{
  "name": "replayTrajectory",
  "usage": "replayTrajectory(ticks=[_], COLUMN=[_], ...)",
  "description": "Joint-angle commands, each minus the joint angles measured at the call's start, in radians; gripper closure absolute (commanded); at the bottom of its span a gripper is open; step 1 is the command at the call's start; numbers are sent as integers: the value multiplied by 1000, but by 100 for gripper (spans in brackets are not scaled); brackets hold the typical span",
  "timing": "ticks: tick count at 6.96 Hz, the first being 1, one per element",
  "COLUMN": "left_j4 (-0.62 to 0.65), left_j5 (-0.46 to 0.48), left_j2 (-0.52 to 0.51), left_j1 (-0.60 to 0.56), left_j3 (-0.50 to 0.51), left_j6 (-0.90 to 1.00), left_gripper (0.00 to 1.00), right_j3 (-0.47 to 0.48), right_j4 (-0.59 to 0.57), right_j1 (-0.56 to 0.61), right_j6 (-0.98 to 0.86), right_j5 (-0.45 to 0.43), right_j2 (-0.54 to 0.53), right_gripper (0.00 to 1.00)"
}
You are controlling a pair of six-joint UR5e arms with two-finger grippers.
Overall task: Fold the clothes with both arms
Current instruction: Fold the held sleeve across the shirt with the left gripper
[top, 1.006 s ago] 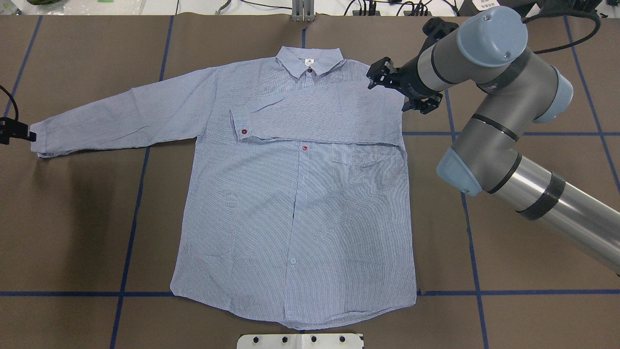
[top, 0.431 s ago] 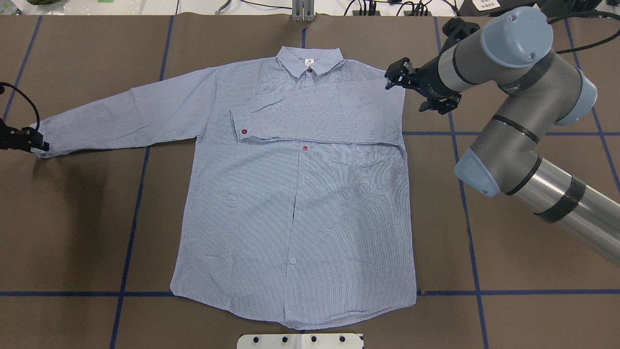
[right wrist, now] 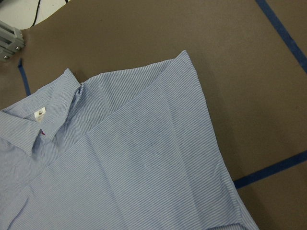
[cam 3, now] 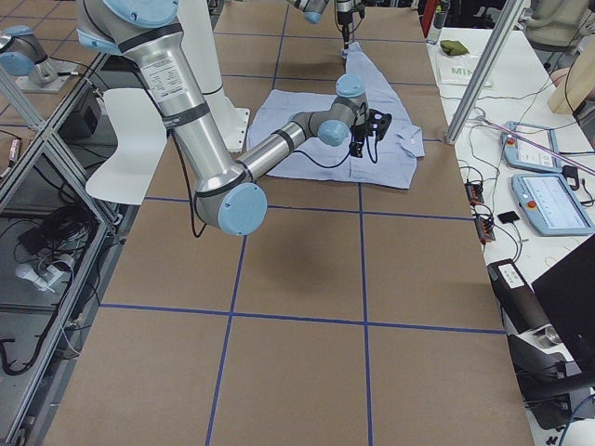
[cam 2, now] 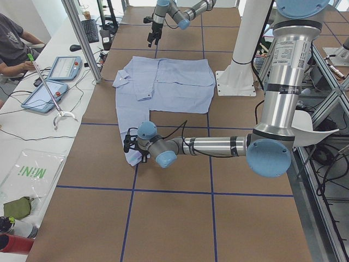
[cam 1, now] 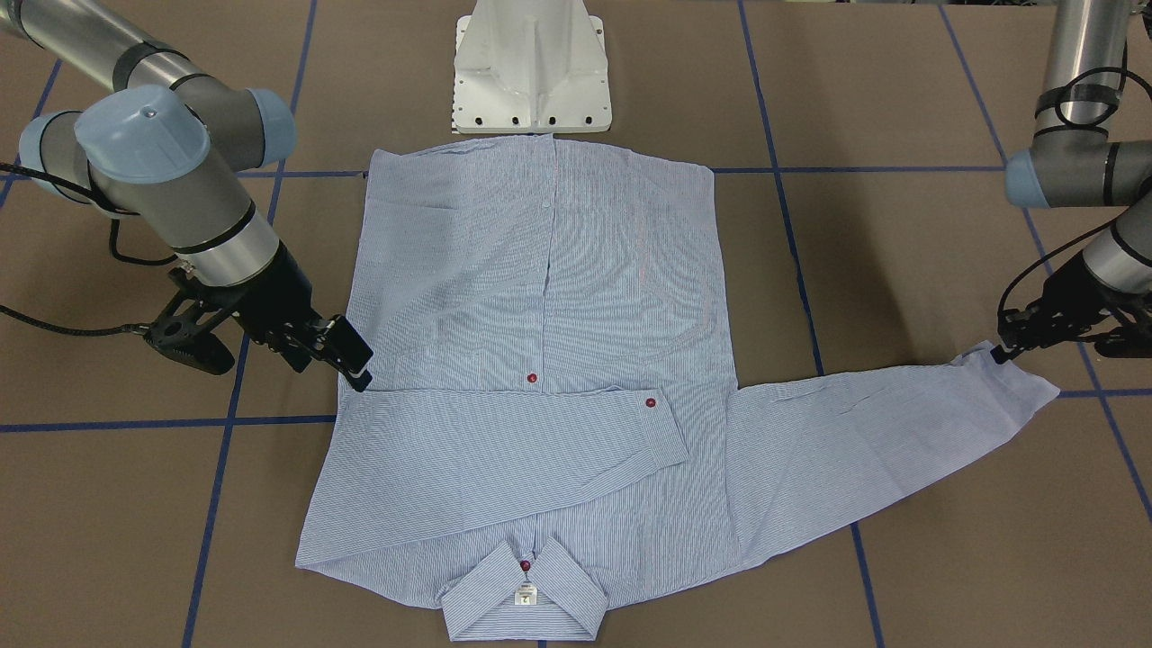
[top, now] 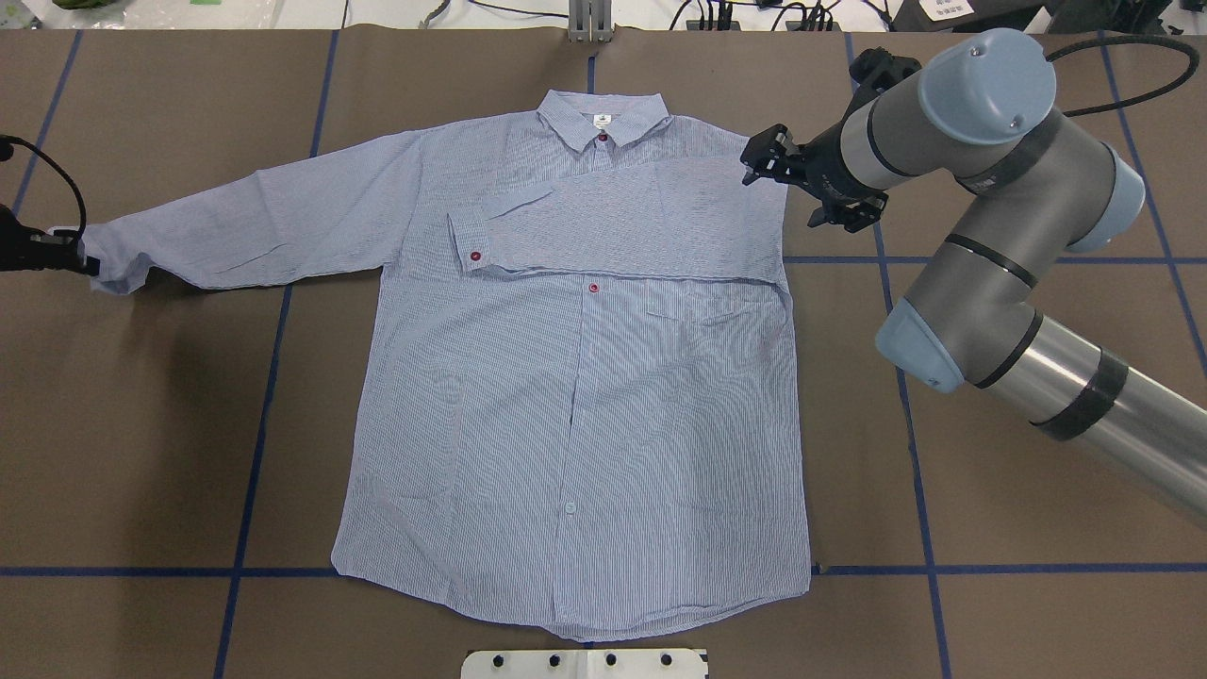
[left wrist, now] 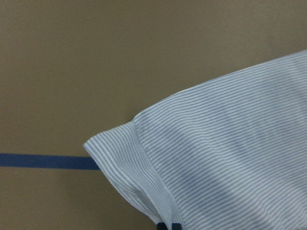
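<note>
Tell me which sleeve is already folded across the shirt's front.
The sleeve on the robot's right, beside the right gripper: it lies across the chest. The other sleeve stretches out to the left gripper.

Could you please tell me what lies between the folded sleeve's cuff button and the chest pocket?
In the overhead view, a red front button lies between the cuff button and the chest pocket, just below the folded sleeve.

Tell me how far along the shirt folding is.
Done: one sleeve of the light blue striped button-up shirt lies folded across the chest. In hand: the left gripper pinches the other sleeve's cuff. Left: folding that sleeve and the flat body.
</note>
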Motion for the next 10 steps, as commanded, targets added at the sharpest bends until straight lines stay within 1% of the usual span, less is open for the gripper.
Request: replayTrajectory(ticks=[1, 2, 3, 4, 5, 6, 7, 8, 9, 10], left_j4=[131, 276, 293, 296, 296, 296, 290, 284, 270, 262], left_j5=[7, 30, 32, 61, 146, 191, 295, 320, 348, 412], left_j2=[-125, -262, -325, -422, -531, -613, -674, -720, -735, -803], left_j1=[-3, 6, 53, 165, 263, 337, 423, 469, 497, 532], left_j3=[-85, -94, -102, -87, -75, -52, -32, 14, 36, 109], left_j6=[-13, -98, -207, -358, -545, -694, -854, -913, -920, -923], left_gripper=[100, 100, 100, 100, 100, 100, 100, 100, 100, 100], right_j3=[-1, 1, 1, 12, 15, 15, 36, 54, 55, 62], right_j4=[-9, -6, -4, 5, 8, 8, 10, 10, 10, 10], right_j1=[63, 88, 123, 171, 229, 252, 258, 258, 258, 260], right_j6=[-31, -121, -171, -264, -359, -377, -377, -377, -377, -377], right_j5=[26, 43, 70, 108, 186, 207, 208, 208, 208, 208], right_j2=[-19, -53, -89, -149, -195, -214, -238, -258, -260, -271], right_gripper=[0, 0, 0, 0, 0, 0, 0, 0, 0, 0])
